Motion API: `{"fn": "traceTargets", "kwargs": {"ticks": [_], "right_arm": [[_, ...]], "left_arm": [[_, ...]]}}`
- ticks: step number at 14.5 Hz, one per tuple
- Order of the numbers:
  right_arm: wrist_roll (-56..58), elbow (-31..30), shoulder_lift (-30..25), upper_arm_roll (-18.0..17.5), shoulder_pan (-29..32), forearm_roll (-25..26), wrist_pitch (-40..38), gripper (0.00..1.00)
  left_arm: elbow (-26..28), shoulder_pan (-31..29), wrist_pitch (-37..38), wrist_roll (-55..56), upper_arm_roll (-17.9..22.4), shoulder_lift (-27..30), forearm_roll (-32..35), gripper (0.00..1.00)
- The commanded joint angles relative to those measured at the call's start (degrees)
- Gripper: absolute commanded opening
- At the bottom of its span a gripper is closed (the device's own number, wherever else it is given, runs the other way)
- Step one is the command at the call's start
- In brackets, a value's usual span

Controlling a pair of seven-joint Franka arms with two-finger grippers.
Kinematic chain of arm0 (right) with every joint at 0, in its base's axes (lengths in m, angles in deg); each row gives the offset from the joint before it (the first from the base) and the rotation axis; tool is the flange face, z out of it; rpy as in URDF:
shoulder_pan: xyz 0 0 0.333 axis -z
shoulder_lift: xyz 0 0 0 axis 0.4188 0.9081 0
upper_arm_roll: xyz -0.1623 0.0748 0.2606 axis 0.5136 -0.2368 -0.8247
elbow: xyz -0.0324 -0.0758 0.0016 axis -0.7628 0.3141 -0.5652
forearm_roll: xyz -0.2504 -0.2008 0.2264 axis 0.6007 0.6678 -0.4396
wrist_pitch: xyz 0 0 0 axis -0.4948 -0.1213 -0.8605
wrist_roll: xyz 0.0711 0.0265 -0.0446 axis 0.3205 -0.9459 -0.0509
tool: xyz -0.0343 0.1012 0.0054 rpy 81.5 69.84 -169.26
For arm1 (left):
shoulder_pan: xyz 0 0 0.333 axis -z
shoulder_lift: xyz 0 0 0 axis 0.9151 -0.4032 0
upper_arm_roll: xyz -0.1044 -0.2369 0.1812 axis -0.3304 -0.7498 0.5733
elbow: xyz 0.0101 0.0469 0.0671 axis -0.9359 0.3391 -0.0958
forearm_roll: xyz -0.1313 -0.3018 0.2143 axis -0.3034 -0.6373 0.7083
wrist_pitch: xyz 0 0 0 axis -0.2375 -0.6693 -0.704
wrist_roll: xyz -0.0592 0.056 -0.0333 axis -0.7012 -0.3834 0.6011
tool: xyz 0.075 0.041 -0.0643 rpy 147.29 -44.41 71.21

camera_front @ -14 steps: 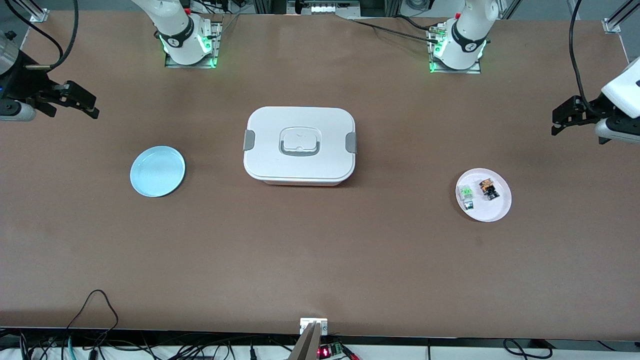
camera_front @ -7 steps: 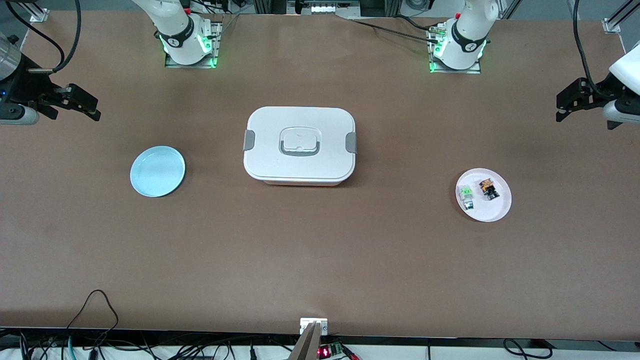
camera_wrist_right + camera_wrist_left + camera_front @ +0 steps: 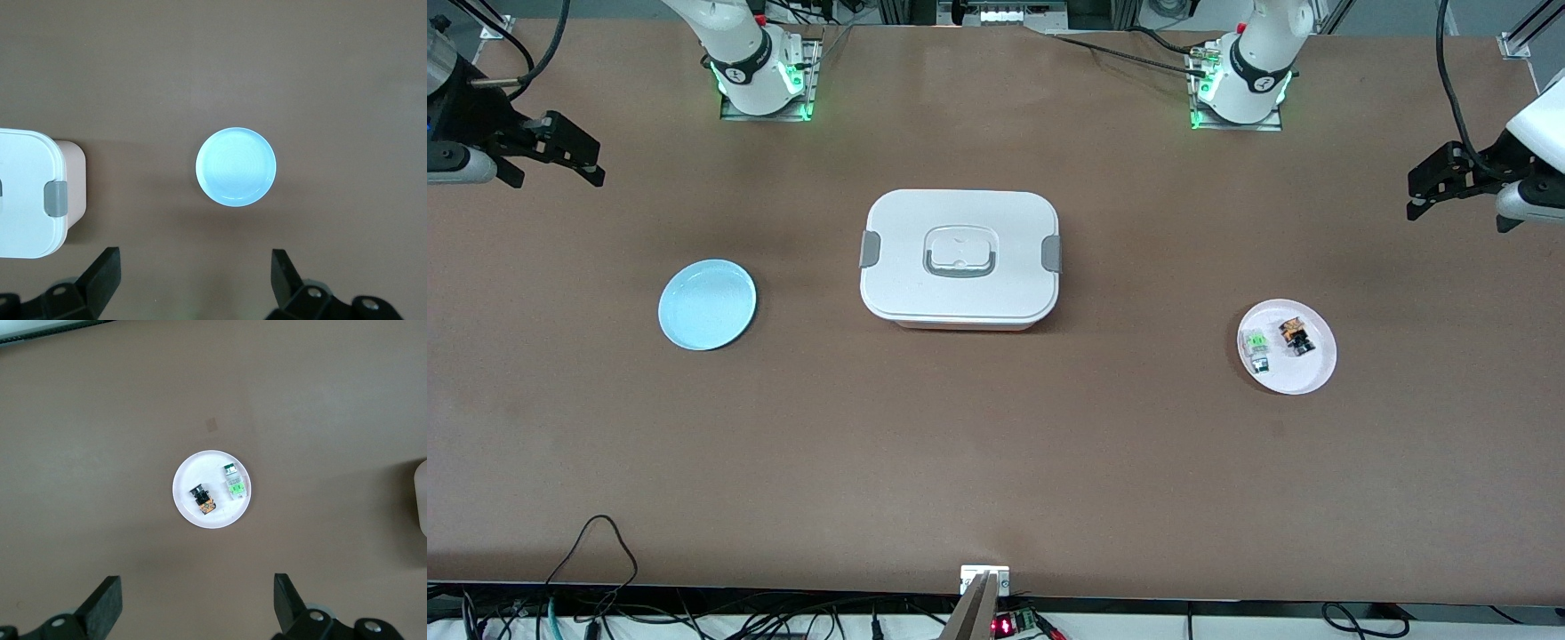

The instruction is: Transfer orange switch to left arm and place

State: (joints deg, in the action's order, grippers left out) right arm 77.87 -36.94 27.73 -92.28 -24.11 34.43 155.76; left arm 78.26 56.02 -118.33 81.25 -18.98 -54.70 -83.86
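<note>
Above the table's two ends, left gripper (image 3: pixel 1427 191) and right gripper (image 3: pixel 569 151), both spread empty, have drifted slightly

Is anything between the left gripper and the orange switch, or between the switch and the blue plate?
Nothing visible blocks the open left gripper from the orange switch on the white plate; a green-and-clear component lies beside it. The closed white box stands mid-table between that plate and the blue plate.
</note>
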Motion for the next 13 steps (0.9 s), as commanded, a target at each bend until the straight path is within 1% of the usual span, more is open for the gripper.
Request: {"fn": "traceTargets", "kwargs": {"ticks": [1,4,8,11,12,13], "right_arm": [[0.7,1.2,0.6,-0.8,0.9,0.4,-1.0,1.00],[1.1,1.3,2.0,-0.6,1.2,1.7,0.3,1.00],[0.4,-0.7,0.7,-0.7,1.1,1.8,-5.6,1.00],[0.2,-2.4,-1.0,-0.9,1.1,1.3,-7.5,1.00],[-0.1,-2.4,-1.2,-1.6,0.8,0.9,-9.9,1.00],[0.0,-2.4,-2.0,-2.9,0.9,0.9,-11.1,1.00]], "left_arm": [[-2.3,0.1,1.6,0.8,-0.2,-1.1,-0.9,1.00],[-2.2,0.1,2.3,0.8,-0.1,-1.1,-0.9,1.00],[-2.2,0.0,2.6,0.8,0.0,-1.1,-0.9,1.00],[-1.9,0.3,2.7,0.7,0.5,-0.8,-0.7,1.00],[-1.9,1.8,2.7,0.8,0.7,-0.7,-0.5,1.00],[-1.9,4.1,2.7,0.8,2.5,-0.7,-0.4,1.00]]}}
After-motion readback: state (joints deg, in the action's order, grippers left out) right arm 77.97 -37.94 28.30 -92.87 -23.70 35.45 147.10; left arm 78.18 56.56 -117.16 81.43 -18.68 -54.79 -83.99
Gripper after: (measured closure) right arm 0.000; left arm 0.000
